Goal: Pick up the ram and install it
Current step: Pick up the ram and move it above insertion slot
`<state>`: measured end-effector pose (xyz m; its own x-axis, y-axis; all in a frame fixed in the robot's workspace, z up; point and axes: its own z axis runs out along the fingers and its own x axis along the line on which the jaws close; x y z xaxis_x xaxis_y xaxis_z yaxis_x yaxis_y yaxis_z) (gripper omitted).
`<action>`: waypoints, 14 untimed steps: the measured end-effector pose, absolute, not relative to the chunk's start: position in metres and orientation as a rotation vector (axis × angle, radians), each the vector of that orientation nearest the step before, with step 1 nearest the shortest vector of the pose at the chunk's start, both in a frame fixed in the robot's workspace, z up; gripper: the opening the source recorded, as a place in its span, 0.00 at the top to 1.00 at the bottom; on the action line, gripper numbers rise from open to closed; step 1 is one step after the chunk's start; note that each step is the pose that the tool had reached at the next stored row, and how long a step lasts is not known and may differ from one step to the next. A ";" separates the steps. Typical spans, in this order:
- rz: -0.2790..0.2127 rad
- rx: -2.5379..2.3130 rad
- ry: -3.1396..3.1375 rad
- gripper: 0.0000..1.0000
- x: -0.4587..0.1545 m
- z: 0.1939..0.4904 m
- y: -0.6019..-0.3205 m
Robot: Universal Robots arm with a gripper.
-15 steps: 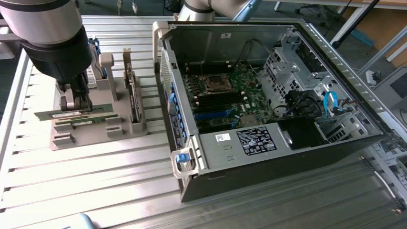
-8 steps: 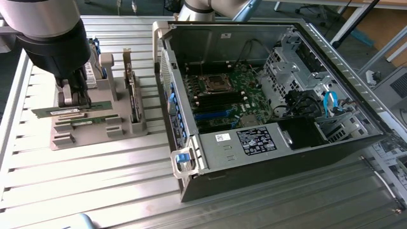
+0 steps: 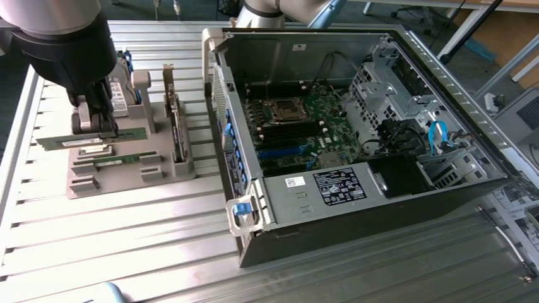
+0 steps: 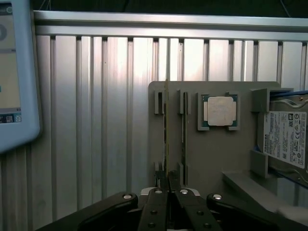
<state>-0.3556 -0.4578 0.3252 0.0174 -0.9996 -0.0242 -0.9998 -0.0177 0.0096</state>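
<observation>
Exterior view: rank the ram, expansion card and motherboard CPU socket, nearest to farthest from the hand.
1. The ram: gripped in the hand, over the gray fixture.
2. The expansion card: upright on the fixture's case-side edge.
3. The CPU socket: inside the open case, exterior view's right.

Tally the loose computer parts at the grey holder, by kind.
ram sticks: 2
CPU chip: 1
hard drive: 1
expansion card: 1
Total: 5
</observation>
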 end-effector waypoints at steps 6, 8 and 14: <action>0.038 -2.233 2.195 0.88 -0.356 0.333 -0.458; 0.038 -2.233 2.195 0.88 -0.356 0.336 -0.458; 0.038 -2.233 2.195 0.88 -0.356 0.345 -0.458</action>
